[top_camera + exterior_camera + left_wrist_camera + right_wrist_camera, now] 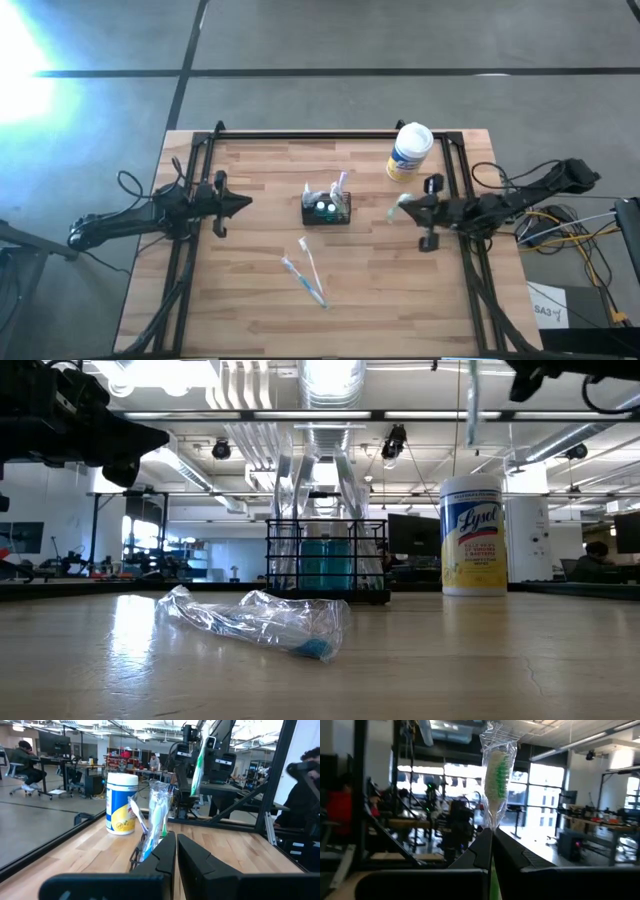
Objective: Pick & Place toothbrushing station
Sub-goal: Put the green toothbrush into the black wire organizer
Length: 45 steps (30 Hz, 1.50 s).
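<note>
Toothbrushing station [327, 209] mid-table, between left claw [245, 204] and right claw [407, 205].

Bright overhead tube lights [330, 375] fill the room. A strong white glare burns out the floor [25, 45] at the far left corner from above. The wooden table [480, 660] gleams softly at eye level, its near edge blurred. Windows [545, 790] behind wash out pale, and distant desks look hazy.
</note>
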Motion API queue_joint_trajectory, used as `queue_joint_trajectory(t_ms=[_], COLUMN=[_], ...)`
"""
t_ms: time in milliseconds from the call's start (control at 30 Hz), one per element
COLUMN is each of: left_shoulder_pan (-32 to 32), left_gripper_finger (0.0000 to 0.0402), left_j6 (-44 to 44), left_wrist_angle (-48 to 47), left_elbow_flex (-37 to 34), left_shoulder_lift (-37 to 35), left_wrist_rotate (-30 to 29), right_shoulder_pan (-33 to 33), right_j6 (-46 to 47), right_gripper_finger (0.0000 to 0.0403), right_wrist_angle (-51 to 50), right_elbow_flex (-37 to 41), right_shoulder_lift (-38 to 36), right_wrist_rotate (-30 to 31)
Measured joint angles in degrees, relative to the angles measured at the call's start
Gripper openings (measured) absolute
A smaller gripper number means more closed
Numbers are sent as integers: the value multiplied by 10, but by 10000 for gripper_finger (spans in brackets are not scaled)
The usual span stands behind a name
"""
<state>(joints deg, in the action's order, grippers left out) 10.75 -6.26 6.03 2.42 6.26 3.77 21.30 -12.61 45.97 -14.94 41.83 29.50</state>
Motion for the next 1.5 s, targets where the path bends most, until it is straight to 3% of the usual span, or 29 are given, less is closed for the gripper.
queue_joint_trajectory(t_ms=[100,300,467,667,800,1067,1500], left_shoulder_pan=[0,0,0,0,0,-1,0], left_gripper_finger=[21,21,21,21,21,21,21], left_j6=[0,0,0,0,0,-7,-10], left_wrist_angle=[0,0,-2,-11,-17,-23,-22], left_elbow_flex=[0,0,0,0,0,0,0], left_shoulder_lift=[0,0,0,0,0,1,1], left_wrist_rotate=[0,0,0,0,0,0,0], right_shoulder_pan=[-44,-155,-192,-199,-197,-197,-160], right_j6=[6,78,73,77,76,75,-19], right_gripper_finger=[8,8,8,8,8,8,8], right_wrist_angle=[5,51,190,300,348,332,322], right_elbow_flex=[-33,-93,-118,-131,-127,-119,-118], right_shoulder_lift=[73,236,370,477,507,524,546], right_wrist_rotate=[-27,-187,-189,-178,-124,-101,3])
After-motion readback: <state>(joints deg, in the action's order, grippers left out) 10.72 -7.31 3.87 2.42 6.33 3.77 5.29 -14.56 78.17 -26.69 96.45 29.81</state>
